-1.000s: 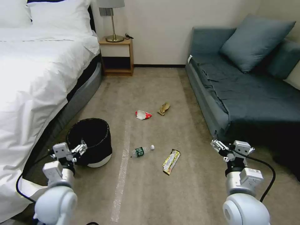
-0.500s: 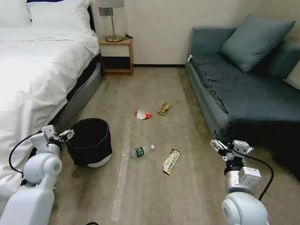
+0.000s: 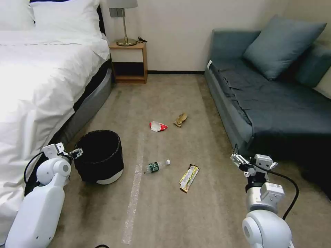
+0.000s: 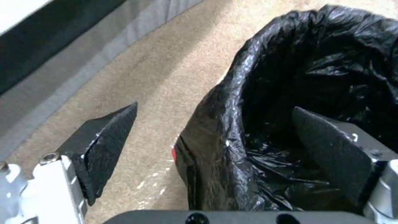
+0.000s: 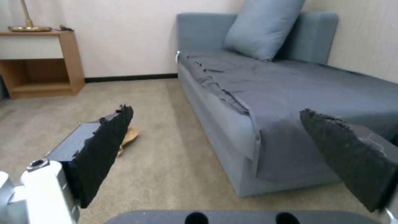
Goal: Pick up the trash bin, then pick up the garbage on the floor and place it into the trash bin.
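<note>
Left claw (image 3: 76, 152) spread apart, straddling the trash bin (image 3: 100, 155) rim: 1 finger inside the liner, 1 outside. Bin stands on the floor beside the bed (image 3: 38, 79). Right claw (image 3: 239, 161) spread apart, empty, by the sofa (image 3: 272, 103). Bottle (image 3: 157, 166), gold wrapper (image 3: 189, 178), red-white packet (image 3: 158, 126), paper wad (image 3: 180, 119) on floor.

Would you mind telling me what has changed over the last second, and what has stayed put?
The left gripper swung from in front of the trash bin out to its bed side; its open jaws now straddle the rim, one finger inside, not yet closed. The right gripper barely drifted, open near the sofa. The bin, bottle, gold wrapper, packet and paper wad stayed put.
</note>
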Robot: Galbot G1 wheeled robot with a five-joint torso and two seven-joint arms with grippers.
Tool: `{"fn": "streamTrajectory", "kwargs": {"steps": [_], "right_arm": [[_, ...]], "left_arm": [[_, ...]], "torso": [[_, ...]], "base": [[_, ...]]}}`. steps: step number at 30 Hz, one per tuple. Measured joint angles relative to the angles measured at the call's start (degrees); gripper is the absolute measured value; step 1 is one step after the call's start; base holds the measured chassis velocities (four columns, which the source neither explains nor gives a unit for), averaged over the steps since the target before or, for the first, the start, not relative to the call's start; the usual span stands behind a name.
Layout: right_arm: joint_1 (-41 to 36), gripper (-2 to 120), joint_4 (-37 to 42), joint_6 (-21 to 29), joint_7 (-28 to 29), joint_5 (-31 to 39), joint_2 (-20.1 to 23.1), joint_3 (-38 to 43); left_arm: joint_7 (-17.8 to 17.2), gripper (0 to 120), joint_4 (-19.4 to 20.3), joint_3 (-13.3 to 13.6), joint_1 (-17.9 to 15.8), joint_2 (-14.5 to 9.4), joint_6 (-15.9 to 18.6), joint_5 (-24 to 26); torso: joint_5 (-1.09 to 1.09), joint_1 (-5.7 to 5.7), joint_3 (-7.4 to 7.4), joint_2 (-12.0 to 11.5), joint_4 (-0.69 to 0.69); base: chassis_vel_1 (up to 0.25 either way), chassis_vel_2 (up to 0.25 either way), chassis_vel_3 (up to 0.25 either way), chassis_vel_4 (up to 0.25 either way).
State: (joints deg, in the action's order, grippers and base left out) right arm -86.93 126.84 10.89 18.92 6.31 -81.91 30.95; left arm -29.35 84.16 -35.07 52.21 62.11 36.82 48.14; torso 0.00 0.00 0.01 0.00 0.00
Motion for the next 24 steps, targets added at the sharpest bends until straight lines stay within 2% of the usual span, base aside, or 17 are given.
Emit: {"fn": "streamTrajectory", "kwargs": {"steps": [3,5,11,15,17,18,20,21,24], "right_arm": [[-0.02,100,-0.07,-0.18,0.0,-0.17,-0.16,-0.05],[-0.05,100,-0.09,-0.42,0.04,-0.24,-0.3,0.02],[-0.11,100,-0.09,-0.76,0.36,-0.27,-0.32,0.37],[-0.13,100,-0.11,-1.03,0.7,-0.28,-0.48,0.45],[-0.14,100,-0.12,-1.04,0.73,-0.28,-0.49,0.45],[-0.14,100,-0.14,-1.07,0.79,-0.28,-0.52,0.45],[-0.1,100,-0.21,-1.16,0.91,-0.28,-0.54,0.46],[-0.1,100,-0.21,-1.16,0.91,-0.28,-0.54,0.46],[-0.04,100,-0.38,-1.33,1.11,-0.28,-0.54,0.55]], "left_arm": [[-0.68,100,-0.98,0.58,-0.84,-0.31,0.55,1.15],[-2.49,100,-2.07,1.59,-2.05,-0.6,1.78,3.48],[-5.19,97,-3.92,3.13,-3.9,-0.68,2.58,5.9],[-7.91,80,-5.82,4.4,-5.22,-0.6,3.2,7.91],[-8.0,79,-5.99,4.46,-5.29,-0.58,3.21,7.94],[-8.2,72,-6.37,4.59,-5.49,-0.51,3.21,8.07],[-8.27,63,-6.58,4.6,-5.68,-0.48,3.25,8.1],[-8.27,63,-6.58,4.6,-5.68,-0.48,3.25,8.1],[-8.27,49,-6.98,4.59,-5.79,-0.61,3.36,8.13]], "torso": [[0.0,0.0,0.0,0.0,0.01],[0.0,0.0,0.0,0.0,0.0],[0.01,0.0,0.0,0.0,0.0],[0.0,0.0,0.0,0.0,0.0],[0.0,0.0,-0.01,0.0,0.0],[0.0,0.0,0.0,0.0,0.0],[0.0,0.0,-0.01,0.0,0.0],[0.0,0.0,-0.01,0.0,0.0],[0.0,0.0,0.0,0.0,0.0]], "base": [[0.0,0.0,0.0,0.0],[0.0,0.0,0.0,0.0],[0.0,0.0,0.0,0.0],[0.0,0.0,0.0,0.0],[0.0,0.0,0.0,0.0],[0.0,0.0,0.0,0.0],[0.0,0.0,0.0,0.0],[0.0,0.0,0.0,0.0],[0.0,0.0,0.0,0.0]]}}
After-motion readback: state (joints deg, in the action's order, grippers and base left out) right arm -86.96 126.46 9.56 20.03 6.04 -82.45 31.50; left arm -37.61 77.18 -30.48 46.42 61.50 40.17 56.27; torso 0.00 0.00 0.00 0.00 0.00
